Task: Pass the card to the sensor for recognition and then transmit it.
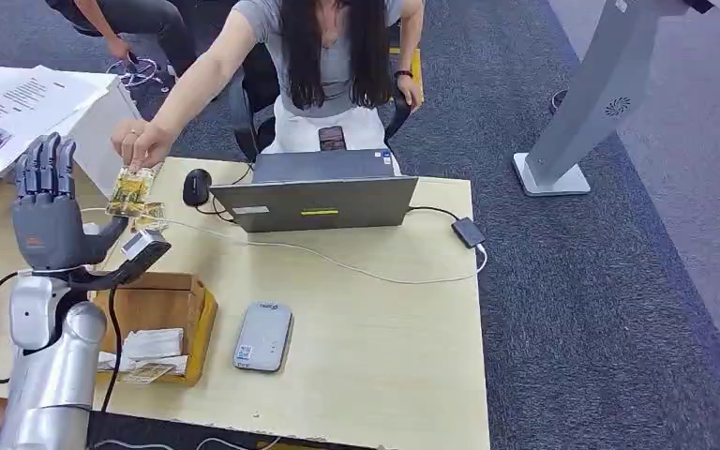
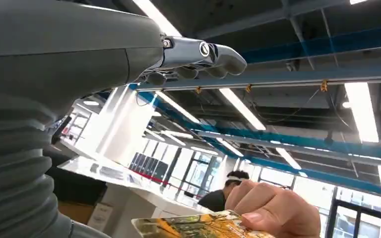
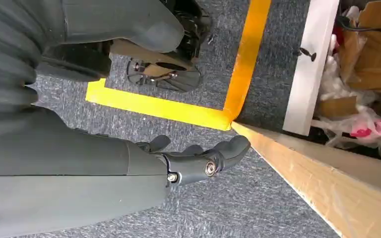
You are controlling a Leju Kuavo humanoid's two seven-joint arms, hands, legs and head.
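The left hand point(image 1: 52, 211) is raised at nine o'clock over the counter point(image 1: 375, 309), fingers spread and empty, apparently before handover. The card point(image 1: 133, 192) is pinched just beside it by a person's hand point(image 1: 139, 141). The right hand point(image 3: 198, 161), open and empty, hangs near the floor.

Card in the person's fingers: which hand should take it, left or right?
Left. The left hand is raised, fingers apart, right beside the card that the person's hand holds out. The right hand hangs low by the floor, beside the table edge.
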